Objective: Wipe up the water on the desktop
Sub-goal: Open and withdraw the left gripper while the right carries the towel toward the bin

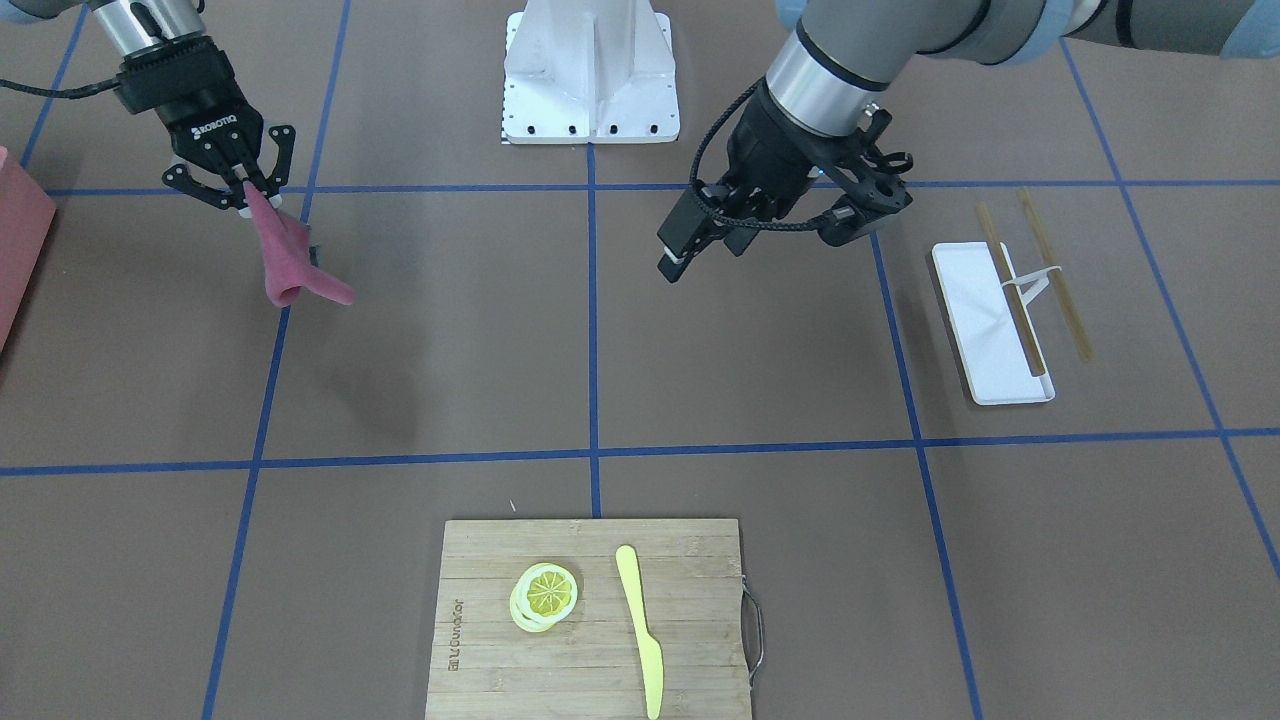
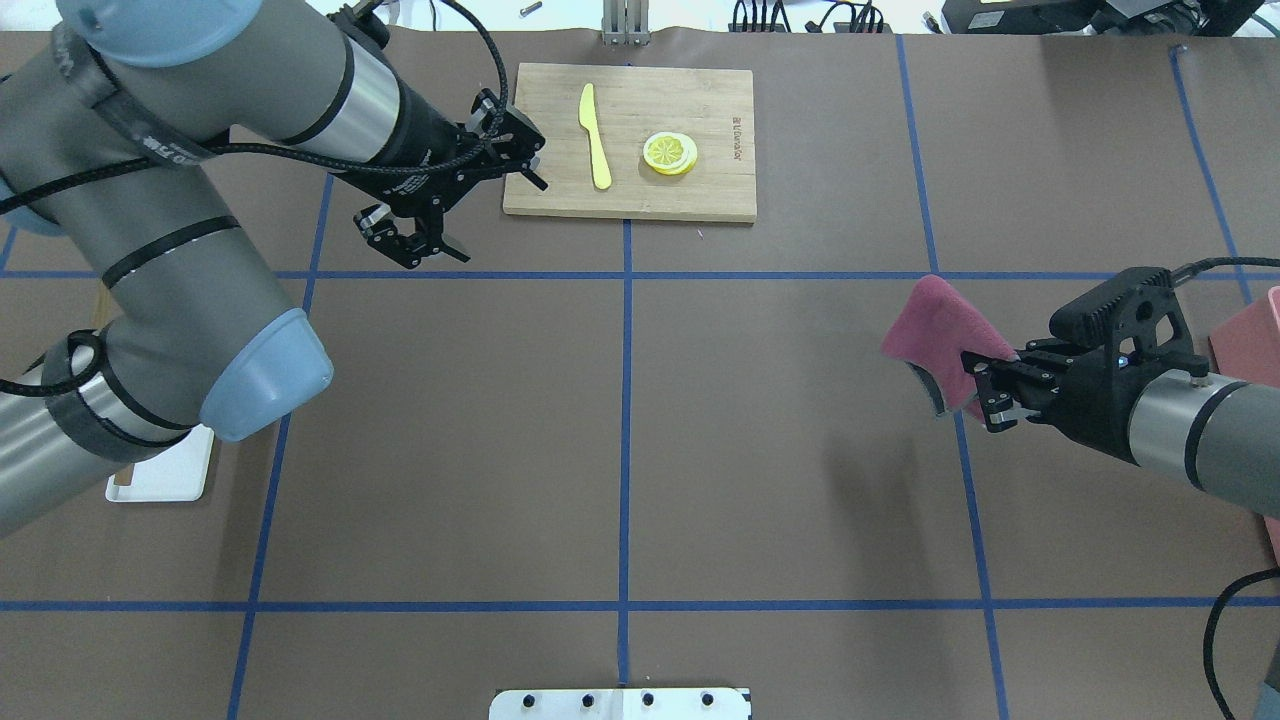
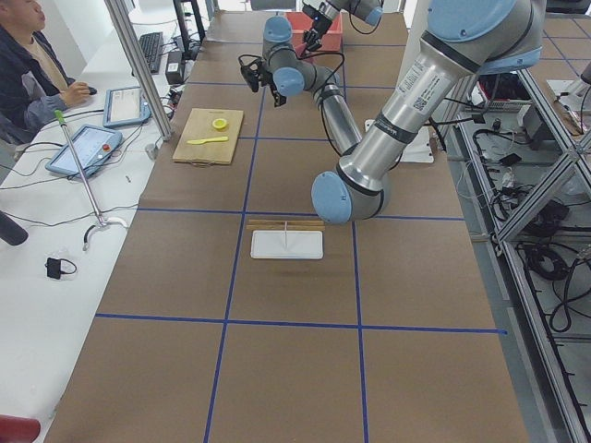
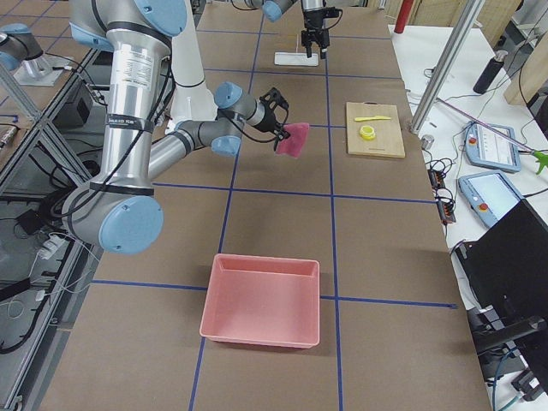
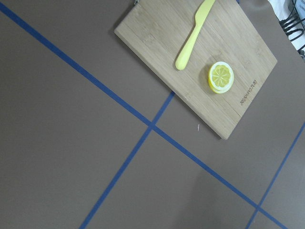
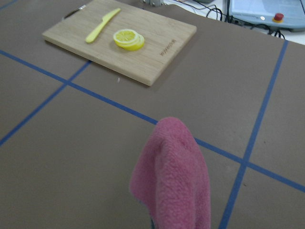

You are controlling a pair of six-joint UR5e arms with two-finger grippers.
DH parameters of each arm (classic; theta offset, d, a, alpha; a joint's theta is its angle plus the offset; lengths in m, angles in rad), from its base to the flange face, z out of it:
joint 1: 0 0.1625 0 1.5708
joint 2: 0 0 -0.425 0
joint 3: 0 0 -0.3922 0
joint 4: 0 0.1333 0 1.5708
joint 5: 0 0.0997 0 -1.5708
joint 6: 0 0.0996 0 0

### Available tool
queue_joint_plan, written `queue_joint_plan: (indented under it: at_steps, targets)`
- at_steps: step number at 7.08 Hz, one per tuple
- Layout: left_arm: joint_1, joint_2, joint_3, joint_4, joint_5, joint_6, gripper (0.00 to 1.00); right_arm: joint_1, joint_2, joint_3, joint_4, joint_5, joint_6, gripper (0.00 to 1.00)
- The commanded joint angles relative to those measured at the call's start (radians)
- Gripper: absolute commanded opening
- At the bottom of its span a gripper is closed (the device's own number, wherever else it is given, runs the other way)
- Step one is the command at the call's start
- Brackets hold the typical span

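Right gripper [image 2: 978, 388] pinches a pink cloth [image 2: 935, 325] above the desktop [image 2: 780, 450], well apart from the bamboo cutting board [image 2: 715, 195]. Left gripper [image 2: 460, 205] gapes wide and empty beside that board.

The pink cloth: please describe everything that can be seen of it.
The pink cloth looks soft and fuzzy, like a small towel, with a grey underside showing at one edge. The right tool is shut on one end of it, so it hangs folded and limp. It seems lifted off the desktop, since its shadow lies apart from it. Nothing else touches it.
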Motion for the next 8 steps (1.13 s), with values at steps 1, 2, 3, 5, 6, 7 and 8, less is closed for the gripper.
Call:
queue_joint_plan:
  at_steps: [1, 2, 3, 5, 6, 7, 8]
  targets:
    - [-0.063, 0.114, -0.034, 0.001, -0.094, 0.206, 0.97, 0.005, -0.016, -0.094, -0.007, 0.087, 0.095, 0.0]
    - [-0.121, 0.173, -0.058, 0.002, -0.127, 0.295, 0.97, 0.01, -0.02, -0.094, -0.042, 0.125, 0.106, 0.0]
    - [-0.184, 0.215, -0.055, 0.004, -0.17, 0.399, 0.97, 0.007, -0.007, -0.093, -0.099, 0.145, 0.106, 0.0]
    - [-0.259, 0.234, -0.04, 0.004, -0.222, 0.458, 0.97, -0.015, 0.054, -0.091, -0.158, 0.225, 0.246, 0.0]
    - [-0.264, 0.249, -0.04, -0.001, -0.222, 0.474, 0.97, -0.072, 0.15, -0.088, -0.264, 0.225, 0.321, 0.0]
    - [-0.273, 0.278, -0.04, 0.005, -0.224, 0.585, 0.97, -0.097, 0.307, -0.088, -0.46, 0.225, 0.337, 0.0]
    - [-0.314, 0.316, -0.034, 0.005, -0.245, 0.671, 0.97, -0.151, 0.483, -0.094, -0.666, 0.222, 0.4, 0.0]
